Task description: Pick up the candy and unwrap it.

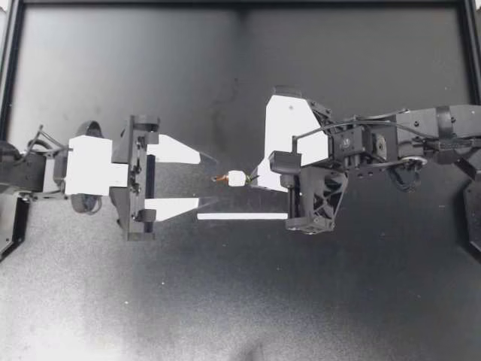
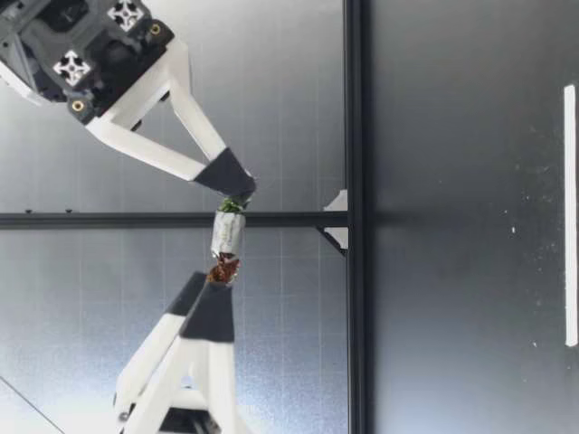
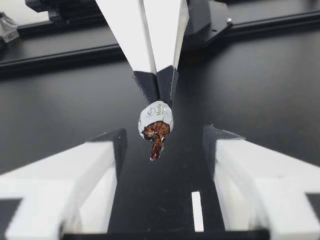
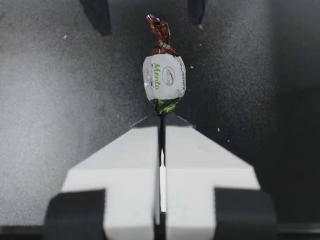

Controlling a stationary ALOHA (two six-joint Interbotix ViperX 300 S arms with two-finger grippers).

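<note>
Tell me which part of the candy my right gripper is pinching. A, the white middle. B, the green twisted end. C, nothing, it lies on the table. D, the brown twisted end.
B: the right gripper is shut on the green twist of the candy, which hangs clear of the table, and the brown twist points toward the open left gripper.
</note>
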